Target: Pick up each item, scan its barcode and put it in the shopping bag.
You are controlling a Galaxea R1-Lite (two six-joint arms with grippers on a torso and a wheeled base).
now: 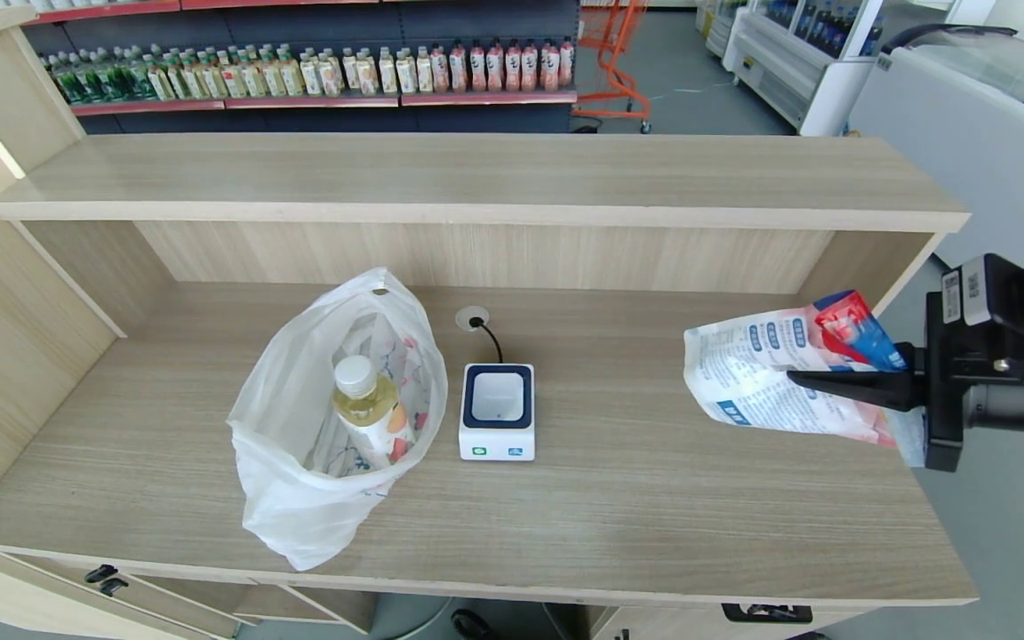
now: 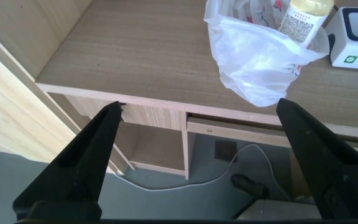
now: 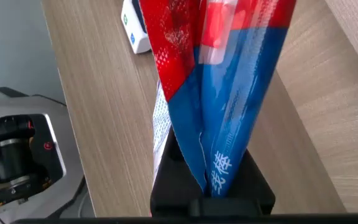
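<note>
My right gripper is shut on a white, red and blue pouch of dental floss picks, holding it in the air over the counter's right end, right of the scanner. The same pouch hangs between the black fingers in the right wrist view. A white barcode scanner with a dark window sits mid-counter. Left of it stands the white shopping bag, open, with a bottle of yellow drink upright inside. My left gripper is open and empty, above and in front of the counter's front edge, near the shopping bag.
The wooden counter has a raised back shelf and side walls. A cable runs from the scanner to a grommet hole. Drawers sit under the front edge. Store shelves of bottles stand behind.
</note>
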